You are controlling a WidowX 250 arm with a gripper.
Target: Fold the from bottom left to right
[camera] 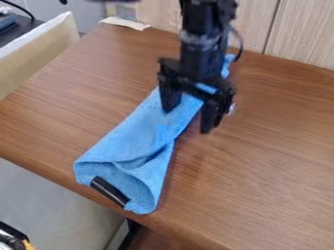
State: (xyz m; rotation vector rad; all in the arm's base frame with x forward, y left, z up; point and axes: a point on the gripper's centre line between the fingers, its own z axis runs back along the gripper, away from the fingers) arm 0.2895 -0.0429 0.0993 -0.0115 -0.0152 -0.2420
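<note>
One brown wood-grain table (274, 171) runs out of view at the right and bottom. The jointed black robot arm (201, 49), cut off by the top edge, covers the upper middle of the long light-blue fabric cloth (134, 134), and the part of that cloth behind the wrist is hidden. The black two-finger gripper (188, 120) hangs over the cloth's upper half, its fingers well spread, with apparently nothing gripped between them. A small shiny spot just right of it is too blurred to name.

The cloth lies slantwise on the table, from near the front edge at lower left up to behind the arm. It is doubled over into a narrow band, broader at the near end, where the fabric curls round a loose hollow and creases show. A short black flat strip (110, 191) crosses that near end.

Counted: one table, one arm, one cloth, one gripper with two fingers, one black strip.
</note>
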